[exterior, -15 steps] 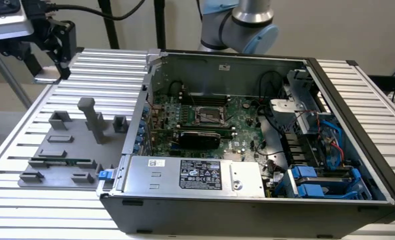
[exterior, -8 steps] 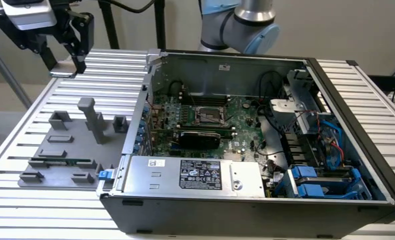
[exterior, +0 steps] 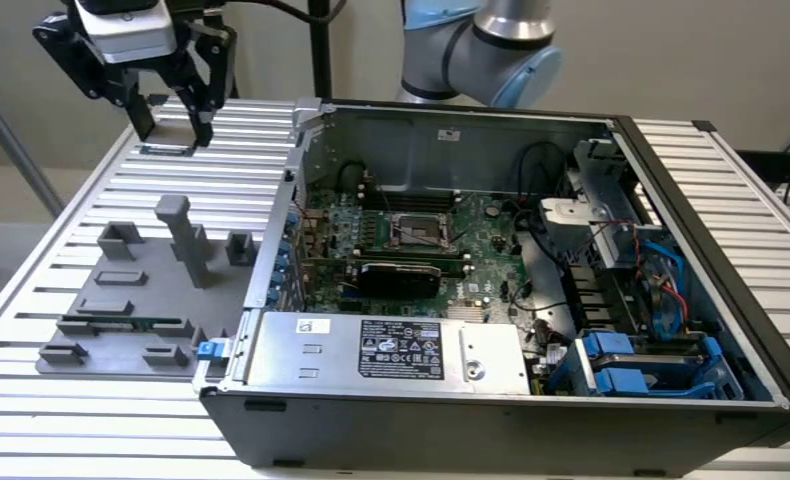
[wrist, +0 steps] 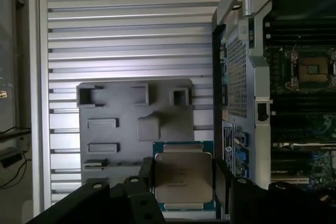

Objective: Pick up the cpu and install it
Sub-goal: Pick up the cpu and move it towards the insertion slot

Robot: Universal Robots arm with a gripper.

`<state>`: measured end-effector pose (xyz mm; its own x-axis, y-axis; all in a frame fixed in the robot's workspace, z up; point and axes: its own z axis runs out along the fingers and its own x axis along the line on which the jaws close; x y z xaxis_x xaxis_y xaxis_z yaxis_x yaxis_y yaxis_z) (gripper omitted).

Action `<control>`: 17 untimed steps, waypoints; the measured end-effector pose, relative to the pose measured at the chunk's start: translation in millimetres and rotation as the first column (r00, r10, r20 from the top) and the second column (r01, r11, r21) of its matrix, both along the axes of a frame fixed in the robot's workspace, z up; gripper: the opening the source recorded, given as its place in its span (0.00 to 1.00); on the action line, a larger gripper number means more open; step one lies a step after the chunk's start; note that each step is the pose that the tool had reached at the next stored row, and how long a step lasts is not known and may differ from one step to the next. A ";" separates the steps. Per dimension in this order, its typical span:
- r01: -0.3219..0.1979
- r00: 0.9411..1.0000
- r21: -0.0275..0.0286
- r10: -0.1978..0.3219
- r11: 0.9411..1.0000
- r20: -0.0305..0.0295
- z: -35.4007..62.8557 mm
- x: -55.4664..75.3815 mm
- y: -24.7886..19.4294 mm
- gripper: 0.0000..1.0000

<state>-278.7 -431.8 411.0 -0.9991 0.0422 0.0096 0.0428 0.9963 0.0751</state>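
The cpu (wrist: 183,178), a flat square chip with a silvery top and a thin edge, sits between my gripper's (wrist: 184,184) two black fingers (wrist: 144,176), which are shut on its opposite sides. In the exterior view my gripper (exterior: 171,138) hangs high at the far left, above the ribbed table, with the cpu (exterior: 168,148) seen edge-on at its fingertips. It is well clear of the open computer case (exterior: 695,260). The bare processor socket (exterior: 422,232) lies open on the green motherboard inside the case; in the wrist view the socket (wrist: 313,69) is off to the side.
A grey fixture plate (exterior: 142,290) with upright posts lies on the slatted table beside the case and holds a green memory stick (exterior: 122,323). Inside the case a silver power supply (exterior: 382,350) with a black label sits at the front, and cables and blue drive bays (exterior: 642,375) at the exterior view's right.
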 end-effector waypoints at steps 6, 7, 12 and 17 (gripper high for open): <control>0.000 1.000 0.002 0.000 1.000 0.000 0.0 27.4 1.9 0.55; 0.000 1.000 0.002 0.000 1.000 0.000 0.0 32.0 2.2 0.55; 0.000 1.000 0.002 0.000 1.000 0.000 -0.1 54.5 4.9 0.55; 0.000 1.000 0.002 0.000 1.000 0.000 -2.1 77.4 9.7 0.55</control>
